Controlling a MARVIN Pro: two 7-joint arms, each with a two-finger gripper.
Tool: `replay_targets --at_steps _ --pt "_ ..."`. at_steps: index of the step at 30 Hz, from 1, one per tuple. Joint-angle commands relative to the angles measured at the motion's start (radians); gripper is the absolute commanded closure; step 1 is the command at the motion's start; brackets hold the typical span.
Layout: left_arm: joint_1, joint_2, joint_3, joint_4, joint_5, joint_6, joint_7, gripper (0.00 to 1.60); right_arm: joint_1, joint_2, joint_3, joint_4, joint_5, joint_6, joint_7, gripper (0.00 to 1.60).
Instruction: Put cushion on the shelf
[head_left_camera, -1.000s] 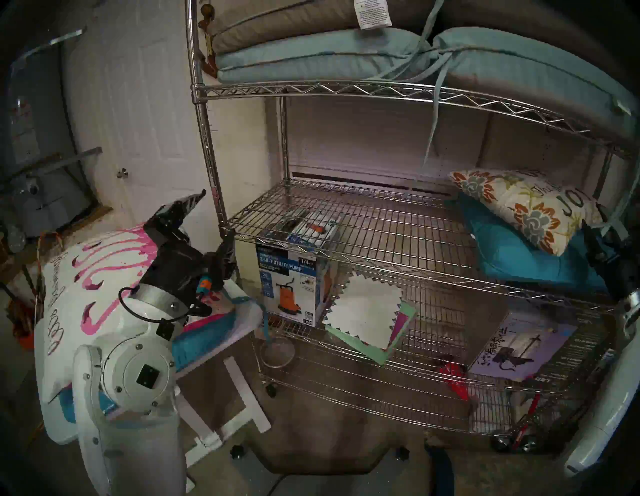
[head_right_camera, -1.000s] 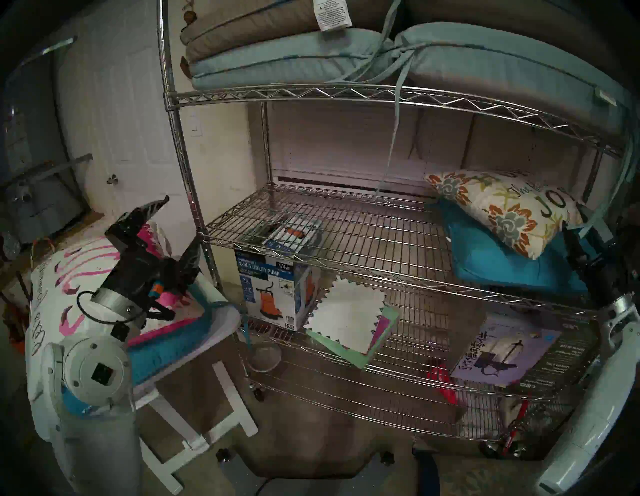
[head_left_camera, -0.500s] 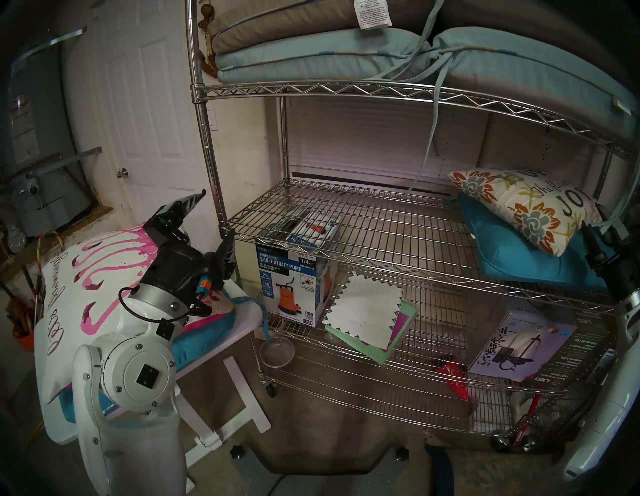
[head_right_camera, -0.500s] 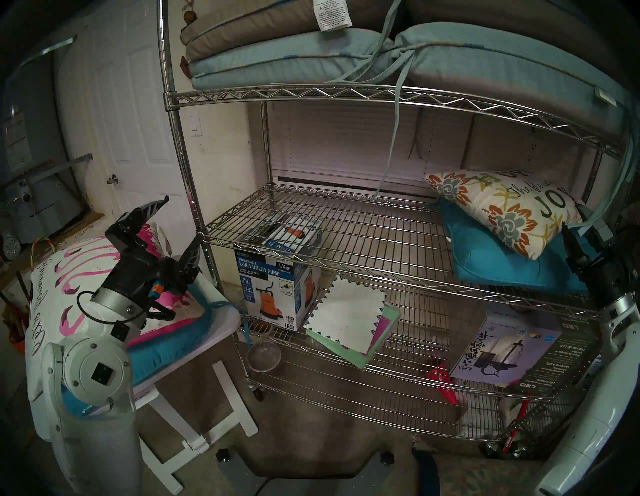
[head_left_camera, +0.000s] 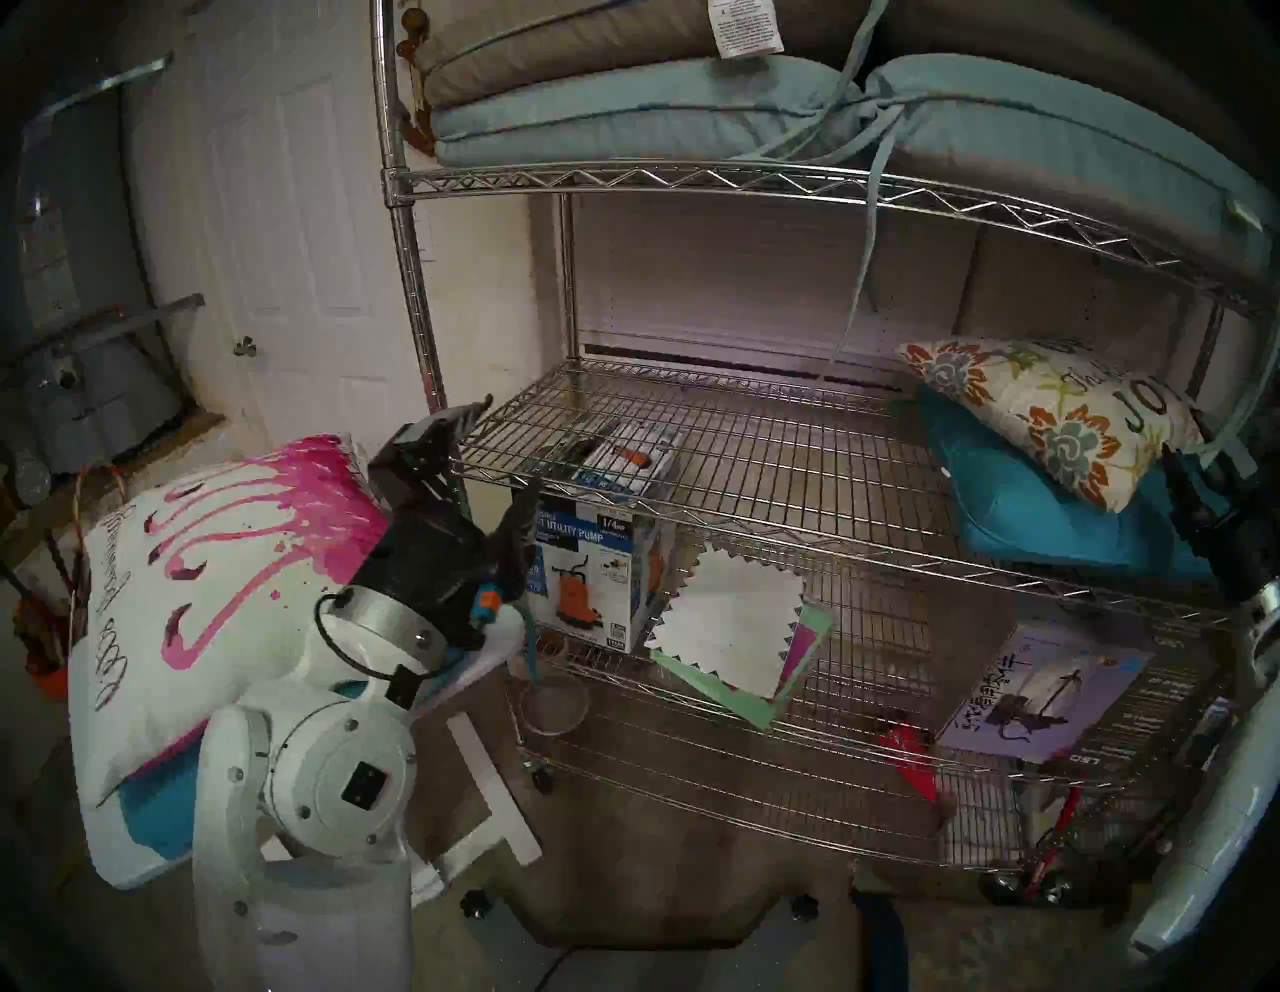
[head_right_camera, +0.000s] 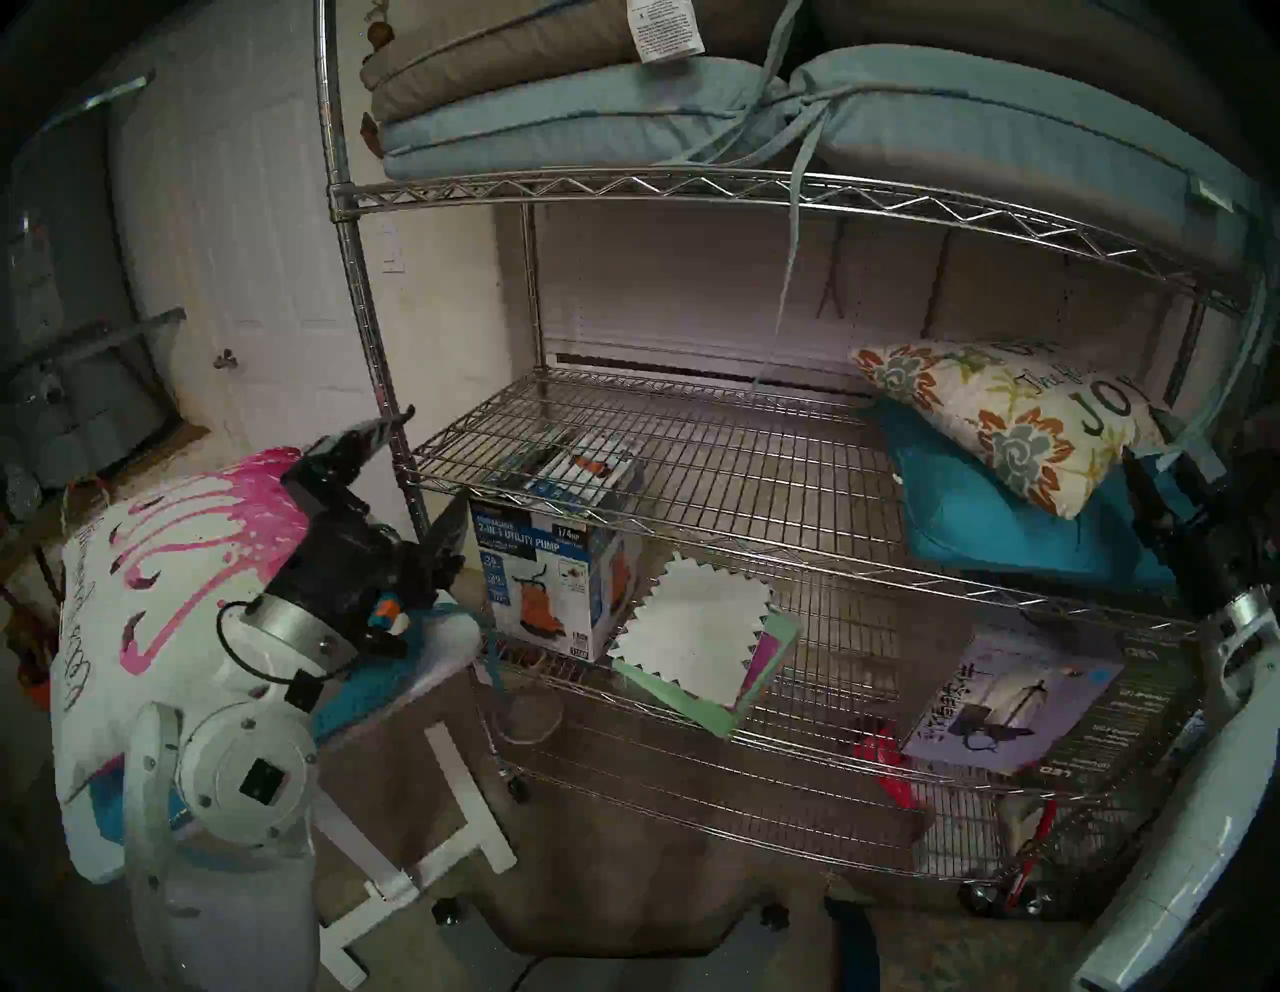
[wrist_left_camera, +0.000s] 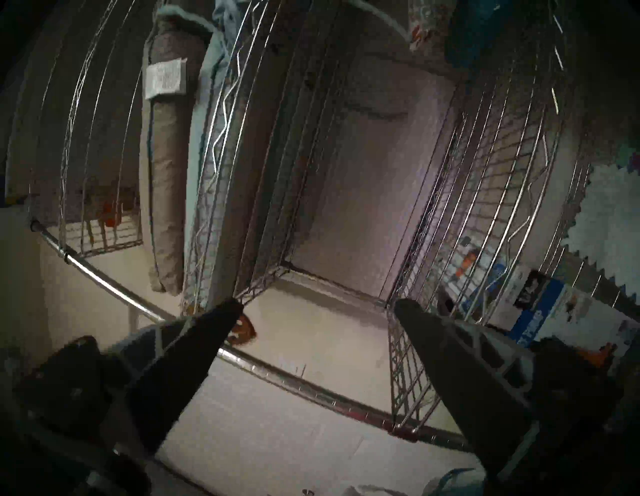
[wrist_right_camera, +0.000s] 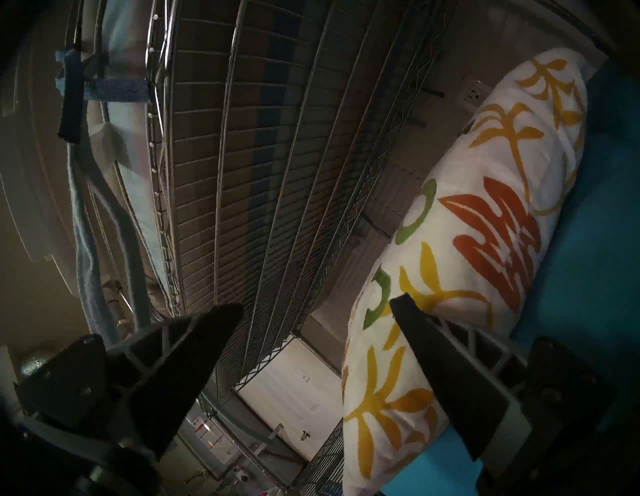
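The flamingo cushion (head_left_camera: 208, 589) lies flat on the small white worktop (head_left_camera: 495, 641) to the left of the shelf (head_left_camera: 727, 450). Its long axis runs from the near left corner toward the shelf's front post, and the pink splashed end points at the shelf. It is white, with pink flamingo shapes and dark script along its left edge, and it rests on a teal cushion (head_left_camera: 159, 810) whose edge shows beneath it.

The left pincer (head_left_camera: 495, 461) hangs just right of the cushion's far end, at the shelf's front left corner, its fingers spread and holding nothing. The right pincer (wrist_right_camera: 317, 306) is spread too, empty, beside the flowered pillow (head_left_camera: 1053, 415) that sits on a teal pillow (head_left_camera: 1039, 512) on the middle tier.
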Motion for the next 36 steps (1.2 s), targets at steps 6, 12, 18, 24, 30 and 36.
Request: replay_targets --at_steps 6,12,18,24,30,36 --pt "0.008 0.081 0.185 -0.024 0.056 -0.018 0.056 0.00 0.006 0.007 -0.002 -0.013 0.007 -0.002 0.006 0.00" --pt "0.004 0.116 0.241 -0.024 0.091 -0.014 0.085 0.00 0.006 0.007 -0.002 -0.012 0.006 -0.002 0.006 0.00" --pt "0.007 0.142 0.267 -0.024 0.127 -0.003 0.115 0.00 0.006 0.007 -0.002 -0.012 0.006 -0.002 0.006 0.00" --pt "0.015 0.157 0.277 -0.024 0.163 0.023 0.149 0.00 0.006 0.007 -0.003 -0.012 0.006 -0.002 0.006 0.00" --pt "0.026 0.165 0.277 -0.024 0.200 0.061 0.187 0.00 0.006 0.007 -0.003 -0.012 0.006 -0.002 0.006 0.00" --pt "0.036 0.177 0.284 -0.024 0.231 0.094 0.222 0.00 0.006 0.007 -0.003 -0.012 0.006 -0.002 0.007 0.00"
